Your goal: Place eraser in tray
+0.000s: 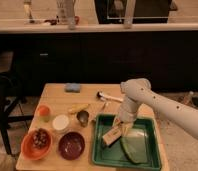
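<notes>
A green tray (154,145) sits on the right half of the wooden table. A small tan block, apparently the eraser (110,136), lies inside the tray near its left wall. My gripper (123,128) hangs from the white arm (157,102), which reaches in from the right. It is low over the tray, just to the upper right of the eraser and touching or nearly touching it. A pale green item (133,148) lies on the tray floor below the gripper.
On the table are a blue sponge (72,87), a marker (108,96), a banana (78,108), a metal cup (82,117), a white bowl (61,122), an orange cup (43,112), an orange bowl (36,143) and a dark red bowl (72,145). A dark counter stands behind.
</notes>
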`<action>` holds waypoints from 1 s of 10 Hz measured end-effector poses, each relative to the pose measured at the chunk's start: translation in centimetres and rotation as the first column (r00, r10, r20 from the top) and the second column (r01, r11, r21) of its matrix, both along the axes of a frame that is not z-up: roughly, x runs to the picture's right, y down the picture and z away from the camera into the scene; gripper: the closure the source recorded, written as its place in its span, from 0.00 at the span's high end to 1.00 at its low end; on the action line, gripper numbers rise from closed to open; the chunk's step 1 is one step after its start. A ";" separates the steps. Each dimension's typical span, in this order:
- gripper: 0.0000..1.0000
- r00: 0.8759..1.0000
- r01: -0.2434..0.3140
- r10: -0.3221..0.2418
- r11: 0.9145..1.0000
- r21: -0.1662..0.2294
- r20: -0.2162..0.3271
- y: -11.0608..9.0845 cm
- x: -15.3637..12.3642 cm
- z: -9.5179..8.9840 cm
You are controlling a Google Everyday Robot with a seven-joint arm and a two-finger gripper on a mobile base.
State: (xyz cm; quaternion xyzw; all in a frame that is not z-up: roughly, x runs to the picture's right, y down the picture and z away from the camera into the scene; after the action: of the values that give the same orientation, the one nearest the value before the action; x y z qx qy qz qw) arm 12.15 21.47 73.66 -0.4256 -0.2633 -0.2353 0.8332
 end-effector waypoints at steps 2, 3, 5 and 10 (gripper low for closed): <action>0.61 1.000 -0.001 0.001 1.000 -0.001 0.000 0.0 0.0 0.0; 0.62 1.000 -0.001 0.001 1.000 -0.002 0.001 0.1 0.0 0.0; 0.62 1.000 -0.002 0.002 1.000 -0.001 0.000 0.1 0.0 0.0; 0.62 1.000 -0.002 0.002 1.000 -0.001 0.000 0.1 0.0 0.0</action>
State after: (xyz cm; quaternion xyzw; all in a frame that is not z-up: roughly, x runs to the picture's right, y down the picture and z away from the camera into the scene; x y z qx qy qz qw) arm 12.16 21.54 73.67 -0.4260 -0.2639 -0.2346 0.8330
